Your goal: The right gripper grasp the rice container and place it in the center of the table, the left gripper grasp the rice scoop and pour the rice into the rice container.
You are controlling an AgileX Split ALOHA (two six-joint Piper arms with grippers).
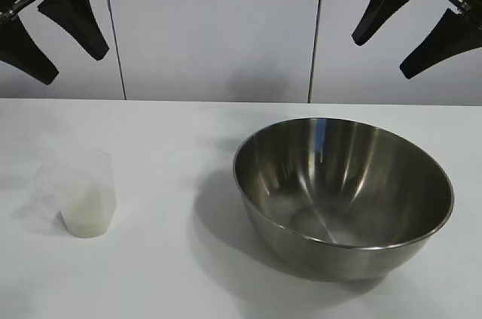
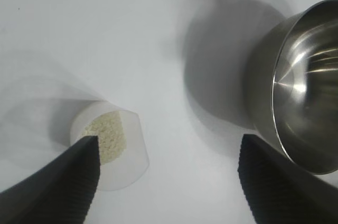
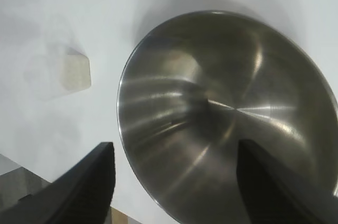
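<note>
The rice container (image 1: 344,193), a wide shiny steel bowl, sits empty on the white table (image 1: 173,274), right of centre. The rice scoop (image 1: 85,195), a small clear plastic cup, stands upright at the left with rice (image 1: 84,217) in its bottom. My left gripper (image 1: 62,37) hangs open high above the scoop, holding nothing. My right gripper (image 1: 392,50) hangs open high above the bowl, also empty. The left wrist view shows the scoop (image 2: 108,147) with rice (image 2: 108,134) near one fingertip and the bowl (image 2: 301,86) off to the side. From the right wrist, the bowl (image 3: 227,113) lies below the open gripper (image 3: 177,152).
A grey panelled wall (image 1: 218,25) stands behind the table. Bare tabletop lies between scoop and bowl. The table's edge (image 3: 127,216) shows in the right wrist view.
</note>
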